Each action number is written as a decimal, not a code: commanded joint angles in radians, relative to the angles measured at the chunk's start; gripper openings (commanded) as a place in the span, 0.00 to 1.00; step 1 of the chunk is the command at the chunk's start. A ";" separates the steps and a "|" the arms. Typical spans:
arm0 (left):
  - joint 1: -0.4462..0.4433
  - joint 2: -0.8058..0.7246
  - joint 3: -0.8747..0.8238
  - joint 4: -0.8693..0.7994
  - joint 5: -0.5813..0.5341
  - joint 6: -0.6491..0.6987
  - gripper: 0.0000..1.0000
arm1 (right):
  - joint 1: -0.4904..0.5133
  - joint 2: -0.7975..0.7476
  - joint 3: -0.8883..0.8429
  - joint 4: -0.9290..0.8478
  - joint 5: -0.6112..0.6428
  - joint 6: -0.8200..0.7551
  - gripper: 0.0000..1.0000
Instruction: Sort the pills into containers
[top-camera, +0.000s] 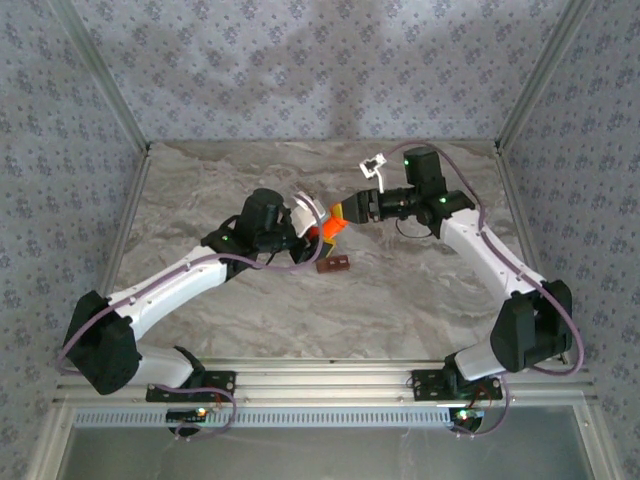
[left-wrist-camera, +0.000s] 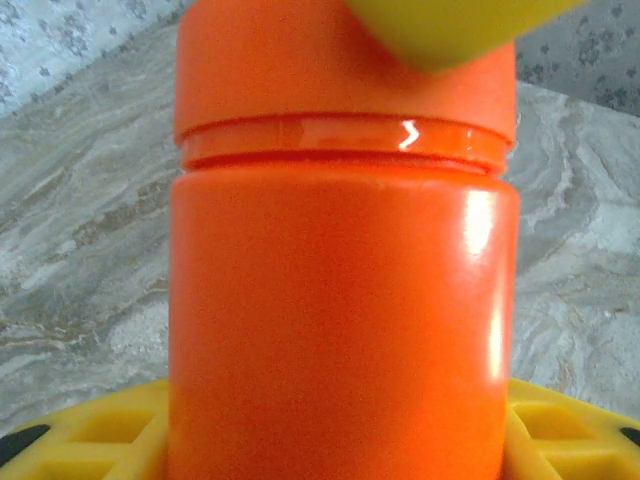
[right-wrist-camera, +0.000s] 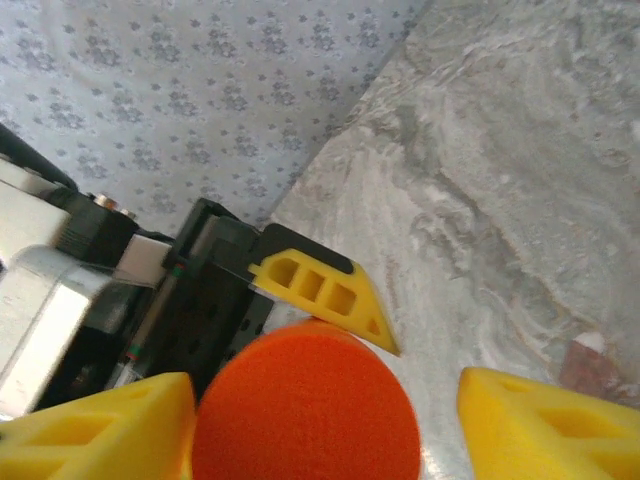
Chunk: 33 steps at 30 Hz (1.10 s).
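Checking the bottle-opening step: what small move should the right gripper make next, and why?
Probably close the right gripper on the cap: its fingers straddle it with one standing apart, while the left gripper holds the orange bottle.

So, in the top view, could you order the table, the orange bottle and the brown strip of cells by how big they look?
1. table: by far the largest.
2 or 3. orange bottle and brown strip of cells: they look about alike. The bottle is partly hidden, so I do not rank them.
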 joint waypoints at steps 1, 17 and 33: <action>0.004 -0.017 0.026 0.058 -0.004 0.006 0.00 | -0.037 -0.095 -0.017 0.054 0.111 0.233 0.80; 0.003 -0.012 0.043 0.038 0.007 0.022 0.00 | 0.136 -0.165 -0.004 -0.076 0.492 0.580 0.88; 0.003 -0.015 0.045 0.040 0.007 0.020 0.00 | 0.169 -0.130 -0.011 -0.055 0.477 0.545 0.53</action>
